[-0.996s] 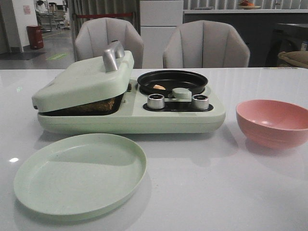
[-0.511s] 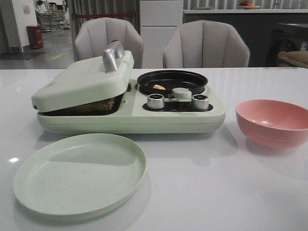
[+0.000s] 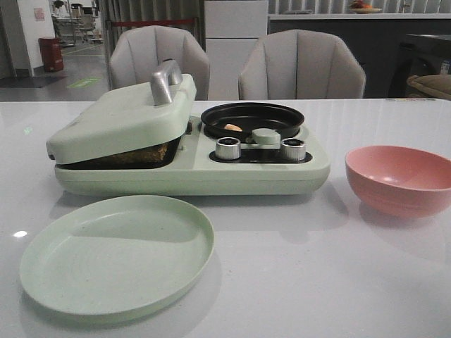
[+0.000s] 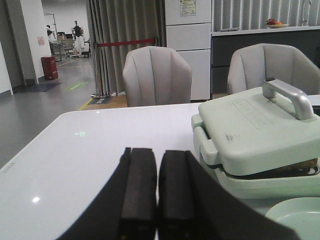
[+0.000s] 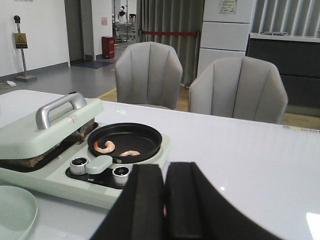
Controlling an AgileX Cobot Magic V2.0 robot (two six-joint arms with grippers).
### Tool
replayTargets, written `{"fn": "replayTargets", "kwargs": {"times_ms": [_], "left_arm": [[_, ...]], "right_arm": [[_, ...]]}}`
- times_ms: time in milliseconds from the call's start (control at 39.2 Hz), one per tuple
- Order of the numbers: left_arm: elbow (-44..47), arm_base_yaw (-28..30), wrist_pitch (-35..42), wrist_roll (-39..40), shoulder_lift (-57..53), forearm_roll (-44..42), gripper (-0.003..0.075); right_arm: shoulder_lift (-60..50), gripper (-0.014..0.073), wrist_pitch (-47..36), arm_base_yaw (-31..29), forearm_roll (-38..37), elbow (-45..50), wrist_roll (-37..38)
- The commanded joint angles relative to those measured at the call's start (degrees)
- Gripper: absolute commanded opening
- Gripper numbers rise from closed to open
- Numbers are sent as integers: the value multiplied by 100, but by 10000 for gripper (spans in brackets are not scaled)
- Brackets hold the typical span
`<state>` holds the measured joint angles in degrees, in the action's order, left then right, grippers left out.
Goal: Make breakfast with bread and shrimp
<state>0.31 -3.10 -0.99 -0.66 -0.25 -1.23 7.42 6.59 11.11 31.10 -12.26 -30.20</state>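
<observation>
A pale green breakfast cooker (image 3: pixel 190 165) sits toward the far side of the white table (image 3: pixel 296 274). Its lid (image 3: pixel 123 120) with a silver handle (image 3: pixel 165 81) rests tilted on the bread (image 3: pixel 137 155), so the lid is not fully down. The bread lies flat, and only its brown edge peeks out on the near side. In the round black pan (image 5: pixel 125 141) on the cooker's right part lie two shrimp (image 5: pixel 105 146), not one. Each is curled and lies with its long side running across the pan, one beside the other. A green plate (image 3: pixel 116 257) sits near the front left corner. A pink bowl (image 3: pixel 399 179) sits by the right edge. The left gripper (image 4: pixel 157 187) has its fingers pressed together, holding nothing. The right gripper (image 5: pixel 165 197) is closed too, with nothing in it.
</observation>
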Motion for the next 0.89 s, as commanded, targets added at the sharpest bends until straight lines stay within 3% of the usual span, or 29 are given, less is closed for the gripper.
{"fn": "replayTargets", "kwargs": {"times_ms": [0,332,409,562,638,868], "left_arm": [[114,-45,436,66,-102,10,114],[114,-45,436,66,-102,10,114],[114,-45,436,66,-102,10,114],[114,-45,436,66,-102,10,114],[114,-45,436,66,-102,10,114],[114,-45,436,66,-102,10,114]], "right_arm": [[62,155,-390,-4,16,-164,-49],[38,155,-439,-4,-368,-64,20],[8,155,-422,-65,-899,-64,530],[8,155,-415,-509,-2559,-58,2386],[8,155,-415,-767,-3024,-58,3139],[8,155,-910,-877,-3254,291,3404]]}}
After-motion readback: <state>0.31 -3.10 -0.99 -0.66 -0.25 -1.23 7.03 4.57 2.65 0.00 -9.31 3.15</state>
